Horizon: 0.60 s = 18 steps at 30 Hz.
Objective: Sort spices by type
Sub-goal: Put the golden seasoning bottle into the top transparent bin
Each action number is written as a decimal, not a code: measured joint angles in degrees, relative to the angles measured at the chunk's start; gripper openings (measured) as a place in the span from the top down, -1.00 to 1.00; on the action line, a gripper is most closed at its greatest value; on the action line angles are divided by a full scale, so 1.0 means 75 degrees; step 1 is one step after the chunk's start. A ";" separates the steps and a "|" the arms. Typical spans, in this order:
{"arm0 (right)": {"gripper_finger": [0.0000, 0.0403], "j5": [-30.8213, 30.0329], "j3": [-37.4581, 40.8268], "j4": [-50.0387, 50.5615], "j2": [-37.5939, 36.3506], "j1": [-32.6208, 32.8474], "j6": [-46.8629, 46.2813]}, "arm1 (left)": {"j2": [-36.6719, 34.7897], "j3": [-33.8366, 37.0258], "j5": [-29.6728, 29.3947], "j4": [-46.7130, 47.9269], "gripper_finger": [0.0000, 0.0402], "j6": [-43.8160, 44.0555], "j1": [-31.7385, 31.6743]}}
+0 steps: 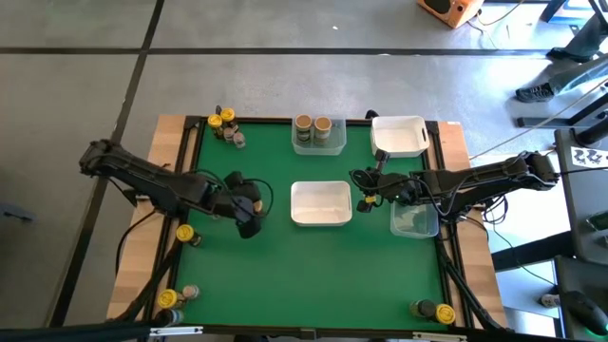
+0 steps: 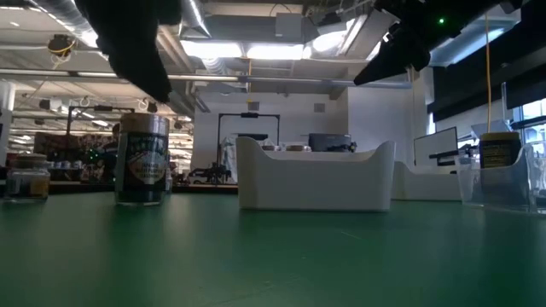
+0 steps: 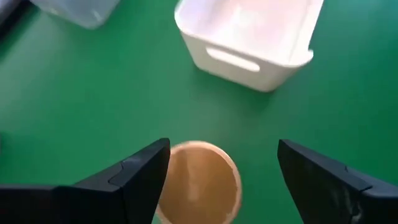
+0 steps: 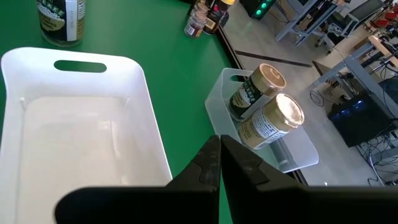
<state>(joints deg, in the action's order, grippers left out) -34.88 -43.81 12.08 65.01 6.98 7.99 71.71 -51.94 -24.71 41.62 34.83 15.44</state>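
Note:
My left gripper [image 1: 249, 214] hangs open over the green mat, left of the central white tray [image 1: 320, 202]. In the left wrist view its fingers [image 3: 224, 155] stand on either side of a tan-lidded spice jar [image 3: 198, 183]. The low view shows that jar [image 2: 142, 158] upright on its base, with the gripper [image 2: 141, 60] above it and apart. My right gripper [image 1: 363, 182] is shut and holds nothing [image 4: 221, 146], hovering at the central tray's right end. Two tan-lidded jars [image 4: 264, 106] lie in a clear tray [image 1: 318, 133] at the far edge.
A second white tray [image 1: 399, 136] sits far right, a clear tray [image 1: 414, 220] at right. In the low view a yellow-labelled jar [image 2: 499, 153] shows in or behind that clear tray. Loose jars stand far left [image 1: 223, 123], left [image 1: 183, 233], near left [image 1: 171, 297] and near right [image 1: 432, 310].

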 joint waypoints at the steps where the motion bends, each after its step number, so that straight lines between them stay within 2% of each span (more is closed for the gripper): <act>1: 0.93 0.0001 0.0000 -0.0001 0.0000 0.0000 0.0000 | 0.0057 0.0000 0.0079 0.0014 -0.48 0.0085 0.0003; 8: 0.93 0.0001 0.0000 0.0002 0.0000 0.0000 0.0000 | 0.0408 0.0000 0.0071 0.0806 -0.48 0.0599 0.0000; 18: 0.93 0.0001 0.0000 -0.0006 -0.0001 0.0000 0.0000 | 0.0559 -0.0015 0.0040 0.0672 -0.48 0.0556 -0.0089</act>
<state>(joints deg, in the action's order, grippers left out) -34.87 -43.81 12.03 65.01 6.98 7.99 75.90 -52.05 -24.42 46.66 39.00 14.78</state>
